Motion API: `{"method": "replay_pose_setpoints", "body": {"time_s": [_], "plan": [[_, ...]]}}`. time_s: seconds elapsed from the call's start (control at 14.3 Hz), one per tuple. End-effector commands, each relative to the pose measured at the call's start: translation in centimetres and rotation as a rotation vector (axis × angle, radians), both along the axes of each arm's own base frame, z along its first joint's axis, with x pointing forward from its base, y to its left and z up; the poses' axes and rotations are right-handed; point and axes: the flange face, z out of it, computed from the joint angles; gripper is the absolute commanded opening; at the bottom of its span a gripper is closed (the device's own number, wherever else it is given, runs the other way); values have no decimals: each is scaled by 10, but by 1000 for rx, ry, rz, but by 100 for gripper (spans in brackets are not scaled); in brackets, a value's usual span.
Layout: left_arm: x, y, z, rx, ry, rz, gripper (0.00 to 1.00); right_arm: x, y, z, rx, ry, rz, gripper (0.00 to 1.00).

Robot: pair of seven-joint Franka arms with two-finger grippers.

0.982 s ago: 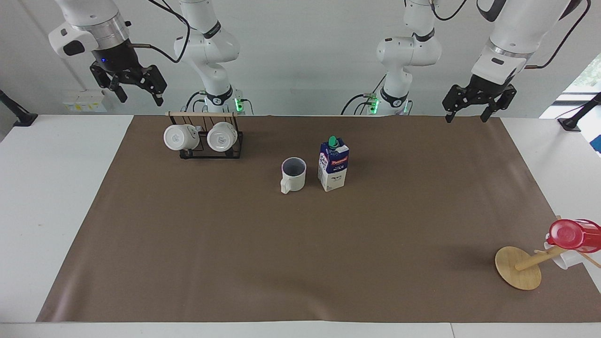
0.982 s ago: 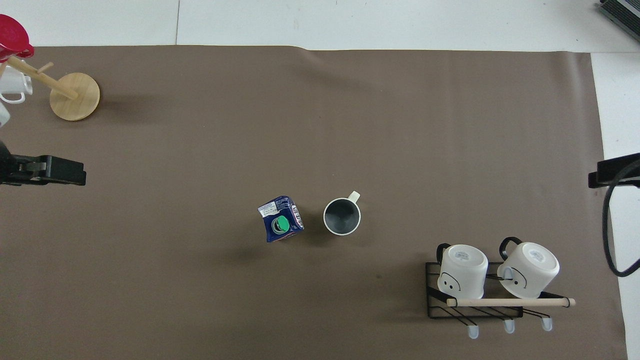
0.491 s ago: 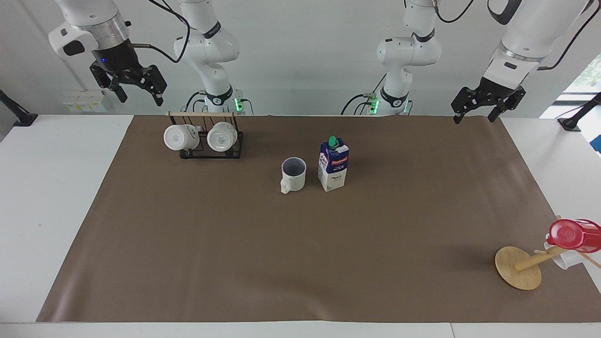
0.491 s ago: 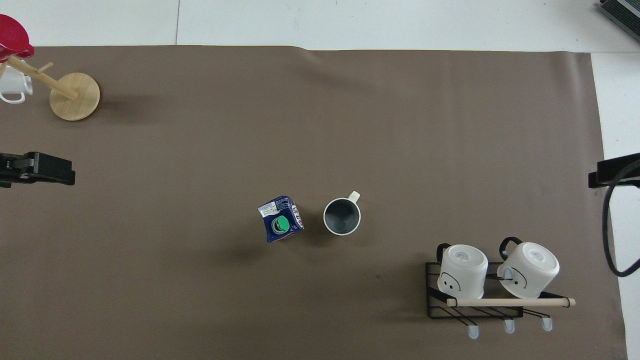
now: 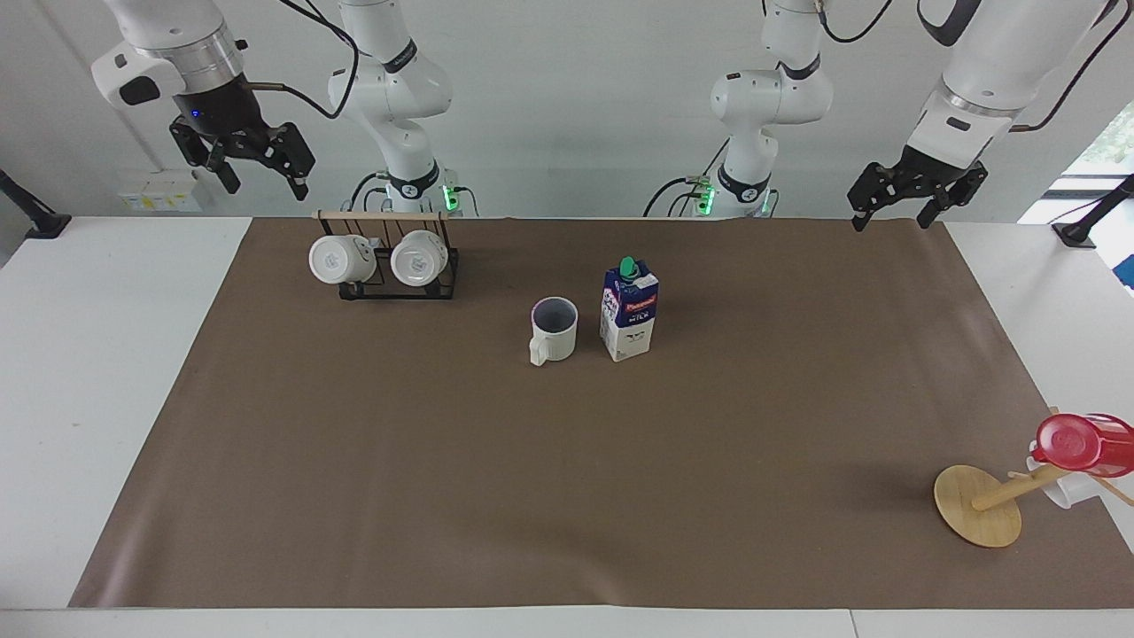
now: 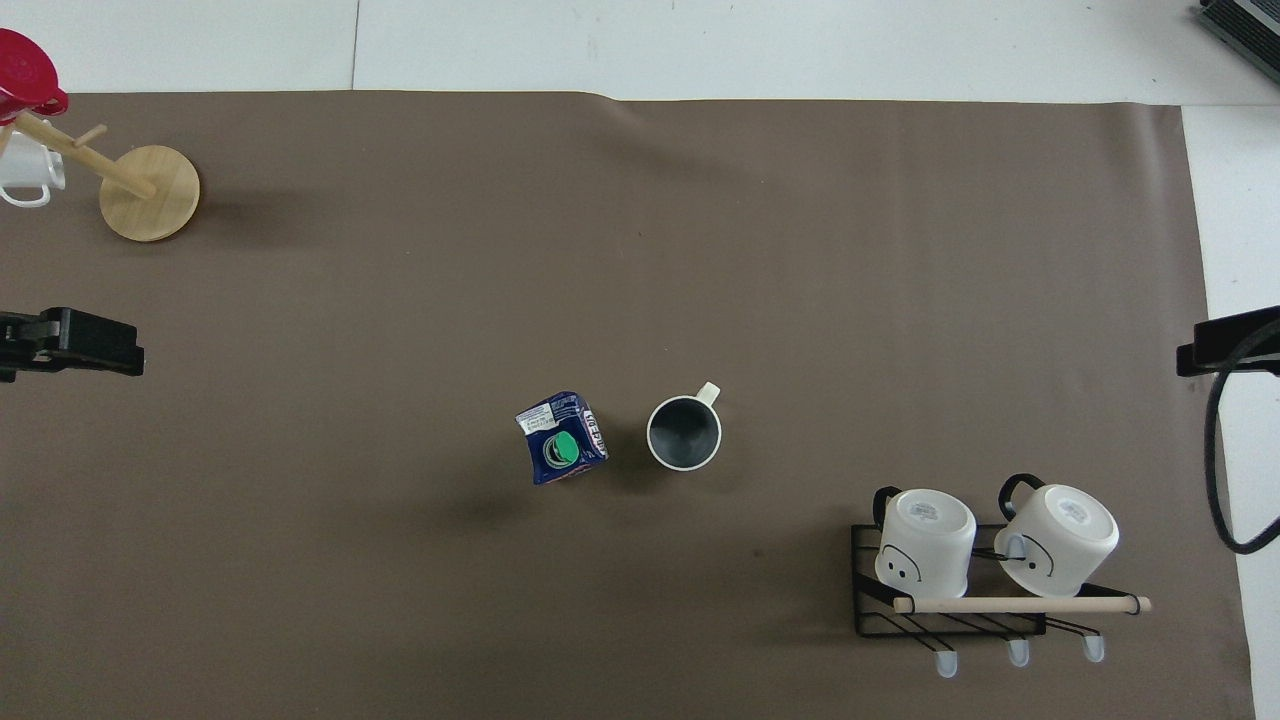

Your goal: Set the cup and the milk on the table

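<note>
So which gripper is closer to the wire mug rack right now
The right gripper: it hangs open, raised well above the rack and off to its side at the right arm's end. The left gripper hangs open over the mat's edge at the left arm's end.

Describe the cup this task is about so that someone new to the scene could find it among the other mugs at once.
Start from the brown mat covering the table; near its middle stands the blue and white milk carton. The cup stands upright right beside it, toward the right arm's end. Unlike the two white mugs hanging on the black rack, it rests on the mat and has a greyish-purple inside.
</note>
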Motion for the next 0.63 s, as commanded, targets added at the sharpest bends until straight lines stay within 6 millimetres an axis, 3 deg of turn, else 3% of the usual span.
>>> {"method": "replay_pose_setpoints", "body": {"time_s": [0.0, 0.56], "plan": [[-2, -3, 4, -8, 12, -18, 100, -5, 1, 1, 2, -12, -12, 100], [-3, -9, 4, -43, 15, -23, 100, -5, 0, 1, 2, -12, -14, 100]]}}
